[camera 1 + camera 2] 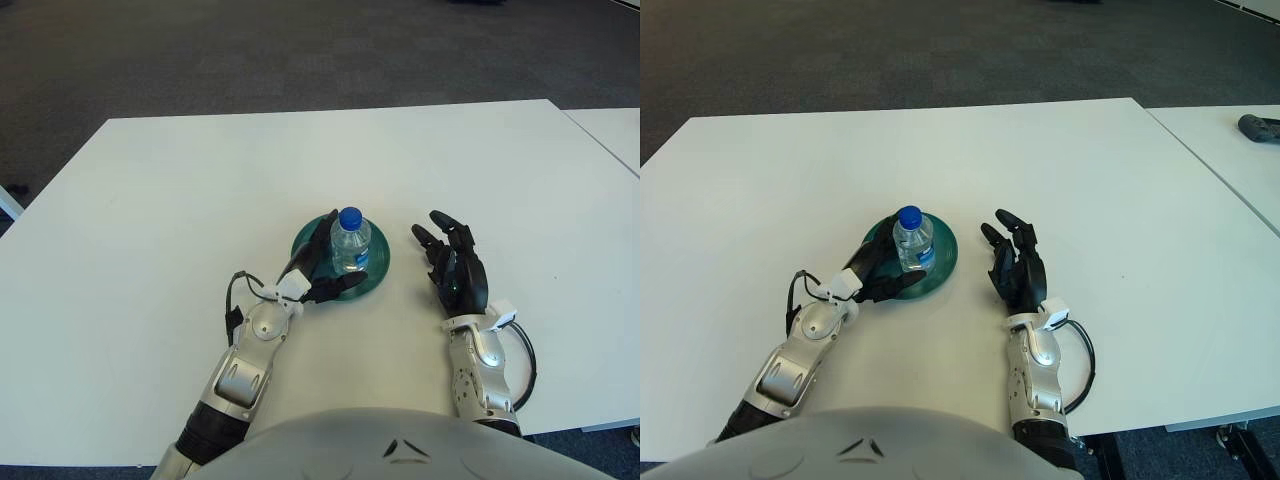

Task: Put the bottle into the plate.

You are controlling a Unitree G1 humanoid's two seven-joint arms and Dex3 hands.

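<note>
1. The bottle (350, 243) stands upright inside the green plate (376, 267), near the middle of the white worktop (150, 220); it is clear, with a blue cap on top and a pale label around its body.
2. The left hand (322, 272) lies at the plate's 8 o'clock edge, reaching in over the rim; its dark fingers (345, 285) are spread apart, one running up along the bottle's 9 o'clock side and another stretching below the bottle's base at 6 o'clock; whether either one touches the bottle cannot be told, and the hand does not close around it.
3. The right hand (455, 268) shows at 3 o'clock of the plate, apart from it; its fingers (442, 222) are extended and loosely open, pointing toward 12 o'clock, and it holds nothing.
4. Both silver forearms run back toward 6 o'clock, each with a black cable looping beside the wrist.
5. At 2 o'clock, in the right eye view, a second white table (1230, 150) stands beside the worktop, carrying a dark object (1260, 127) near the frame's edge; dark carpet (250, 50) fills the floor toward 12 o'clock.
</note>
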